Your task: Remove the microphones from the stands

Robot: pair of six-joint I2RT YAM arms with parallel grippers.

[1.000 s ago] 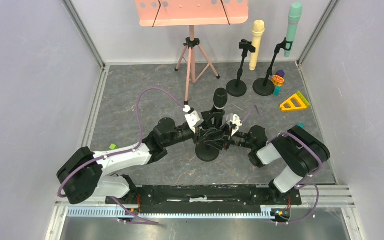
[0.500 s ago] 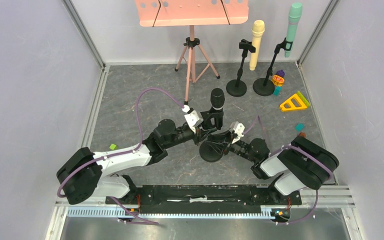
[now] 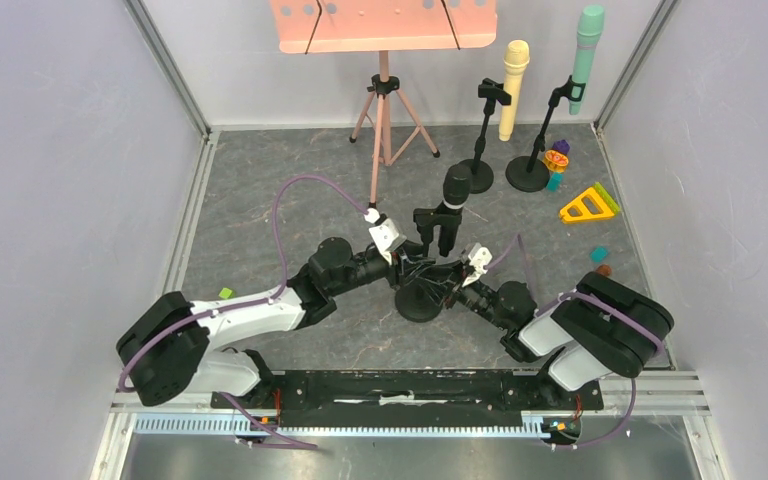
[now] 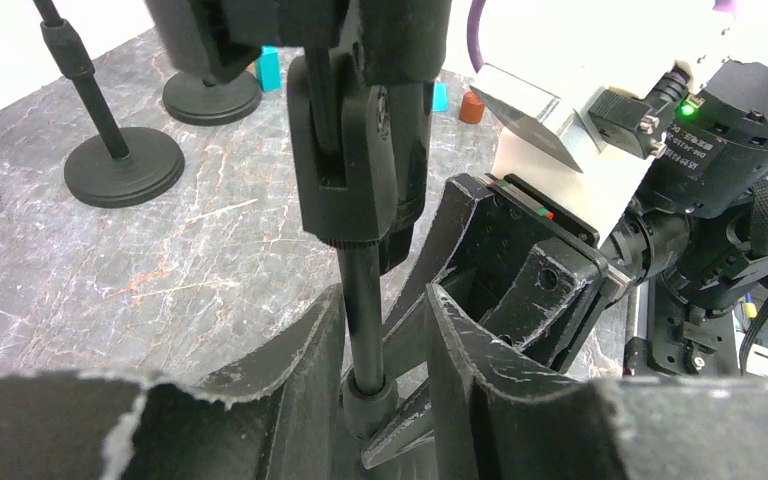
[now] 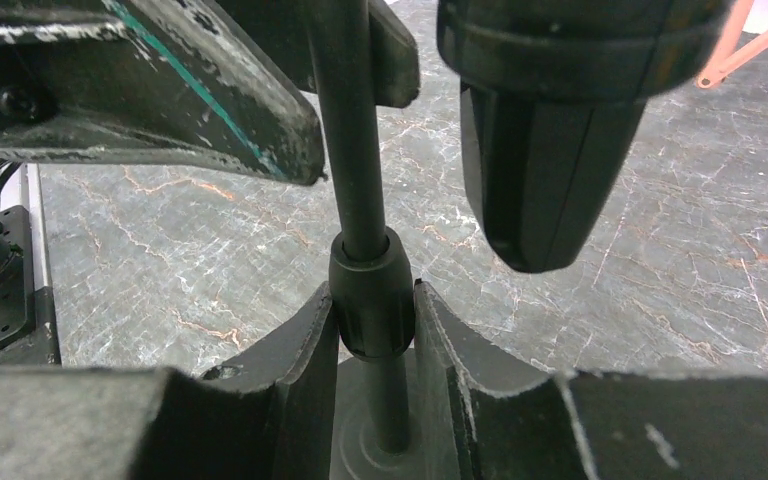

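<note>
A black microphone (image 3: 454,193) sits in the clip of a black stand (image 3: 419,300) at mid table, leaning toward the back right. In the left wrist view the stand's thin pole (image 4: 364,310) rises between the fingers of my left gripper (image 4: 385,300), which is open with a gap on the pole's right side. My right gripper (image 5: 372,295) is shut on the stand's collar (image 5: 371,285), above the round base. The microphone's body (image 5: 540,150) hangs above and to the right of it. Both grippers (image 3: 407,272) (image 3: 448,288) meet partway up the stand.
At the back stand a pink music stand (image 3: 383,25) on a tripod, a yellow microphone (image 3: 513,85) and a green microphone (image 3: 587,55) on their own stands. A yellow triangle (image 3: 588,205), a small toy (image 3: 556,160) and small blocks (image 3: 600,254) lie at the right.
My left gripper has opened off the stand's pole. The microphone's head has swung toward the back right. The right gripper stays clamped on the stand.
</note>
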